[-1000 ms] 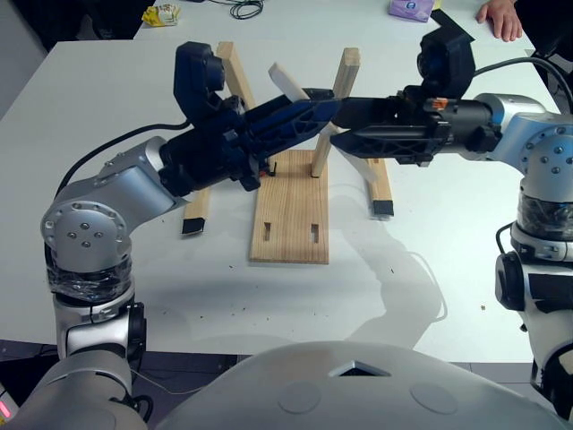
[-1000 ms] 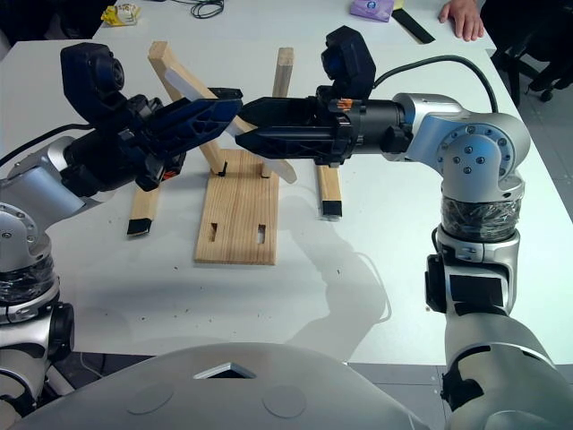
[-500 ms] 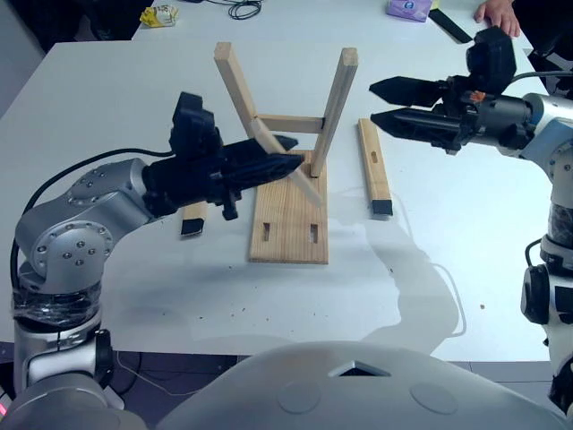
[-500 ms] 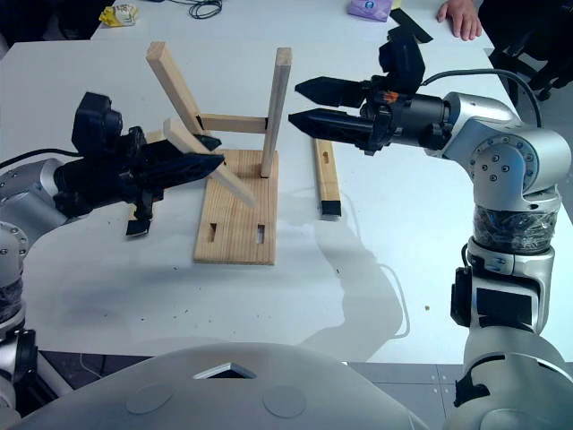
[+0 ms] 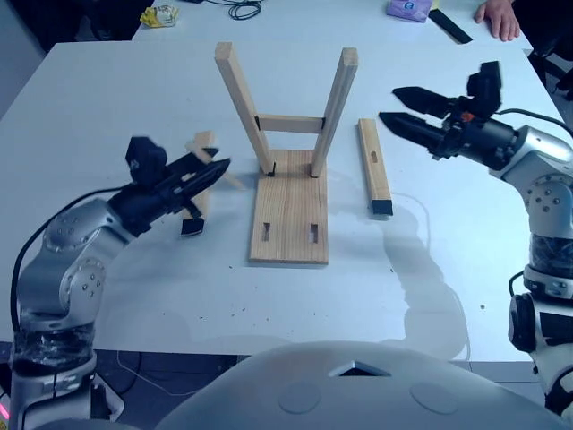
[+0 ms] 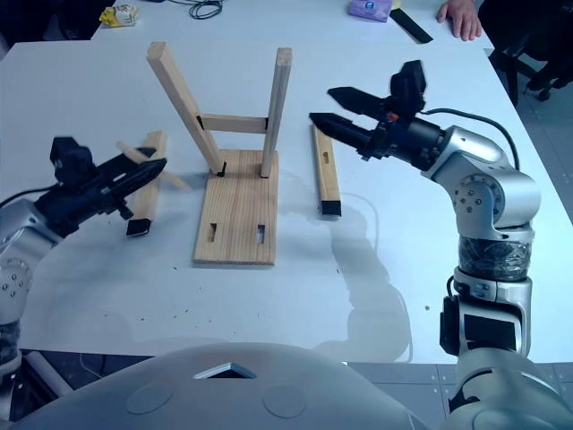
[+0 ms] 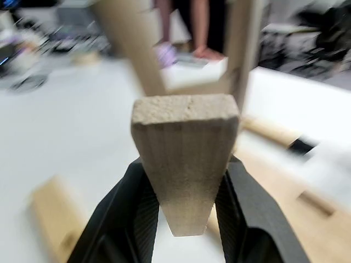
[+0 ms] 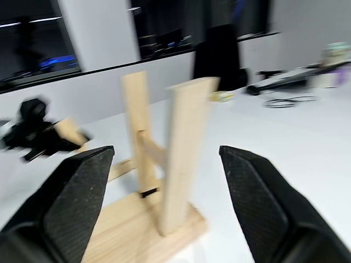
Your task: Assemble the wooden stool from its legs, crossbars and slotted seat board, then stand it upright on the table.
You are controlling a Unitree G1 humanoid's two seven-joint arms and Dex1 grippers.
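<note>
Here the left jaws pinch a crossbar over the loose leg on the left; the right jaws hang spread, well apart from the slotted seat board.

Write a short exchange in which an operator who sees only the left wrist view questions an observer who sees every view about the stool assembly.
Operator: My left claw grips a wooden piece. What is the other claw doing?
Observer: The right claw is open and empty, hanging above the table to the right of the two upright legs.
Operator: Which places on the board are free?
Observer: The seat board has two empty slots at its near end; the legs stand at its far end.
</note>
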